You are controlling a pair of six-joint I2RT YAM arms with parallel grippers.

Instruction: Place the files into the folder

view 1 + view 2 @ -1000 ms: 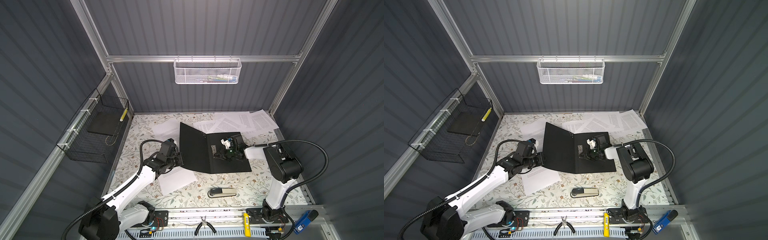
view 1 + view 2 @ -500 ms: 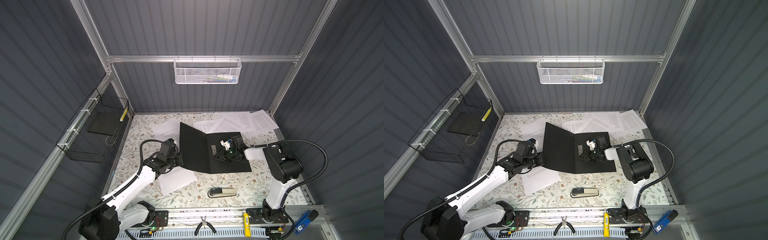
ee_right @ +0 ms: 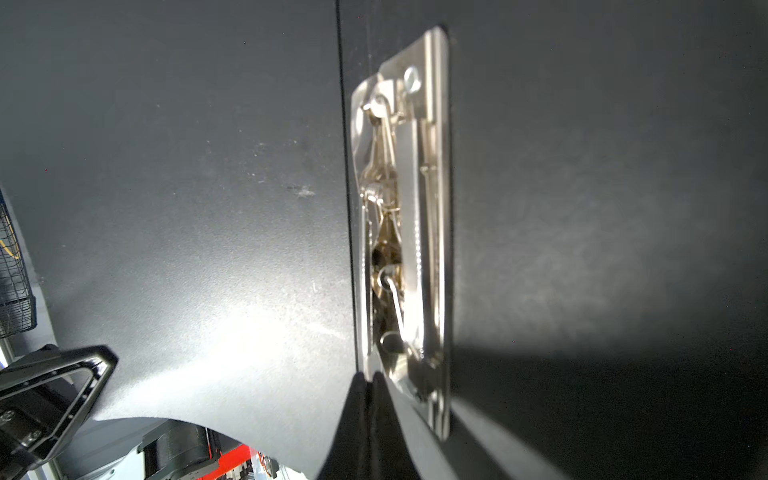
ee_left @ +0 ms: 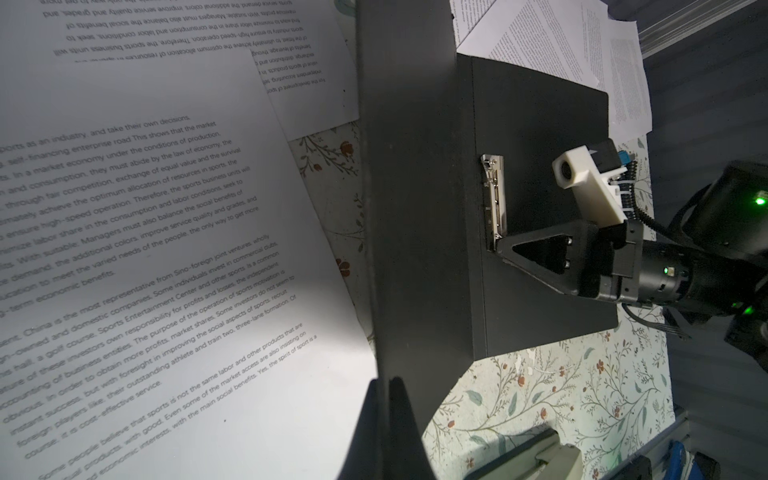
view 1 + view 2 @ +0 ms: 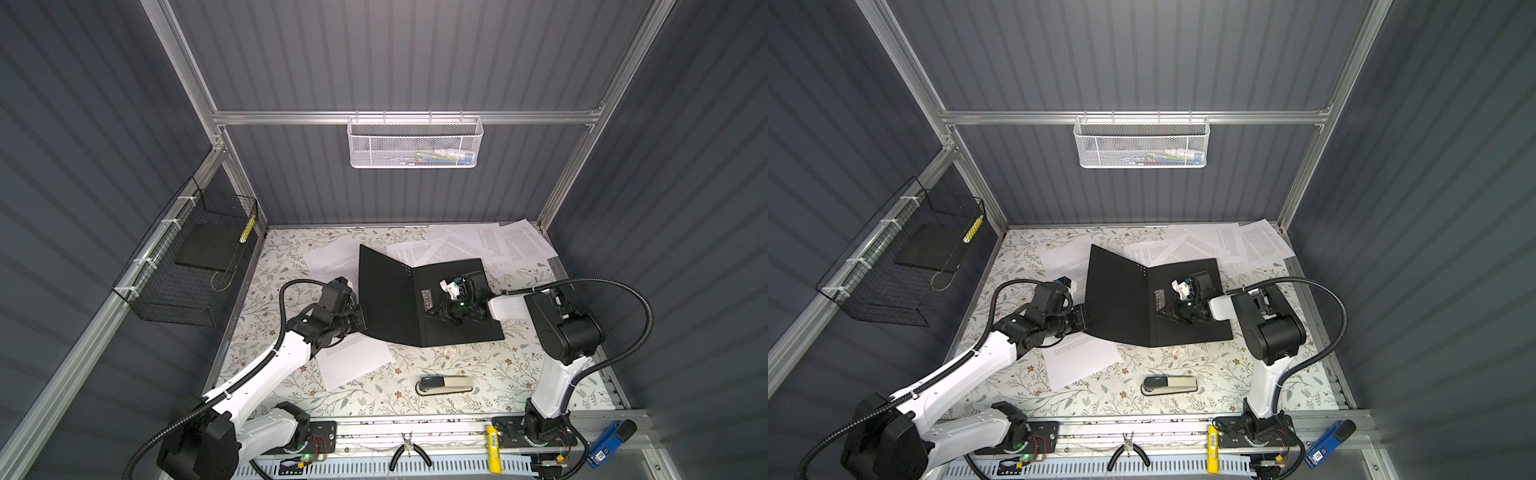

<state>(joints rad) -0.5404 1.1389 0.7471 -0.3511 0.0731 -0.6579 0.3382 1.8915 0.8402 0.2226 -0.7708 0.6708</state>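
Two grippers: both narrow, neither spread.
State, left gripper (image 5: pixel 361 322): clamps the outer edge of the folder (image 5: pixel 395 303) on its left cover; holds that cover tilted up.
State, right gripper (image 3: pixel 368 376): fully closed; rests with tips at the robot-side end of the metal clip (image 3: pixel 405 232) on the folder's flat right panel; shows nothing pinched.
Location, files (image 5: pixel 457 247): none inside the folder; most fanned just behind it, one behind its left cover, one on the robot side of that cover.
Step, as judged: working the clip open ahead of any loading.
Risk 1: slip of the closed tips off the clip; cause, pointed contact on smooth polished metal.
Risk 2: slide or twist of the folder; cause, sideways push at the clip against a single-edge hold.
Risk 3: drop of the raised cover outward onto the table; cause, loosening of a thin-edge pinch.
Risk 4: creasing of the sheets just behind the folder; cause, any such folder shift.
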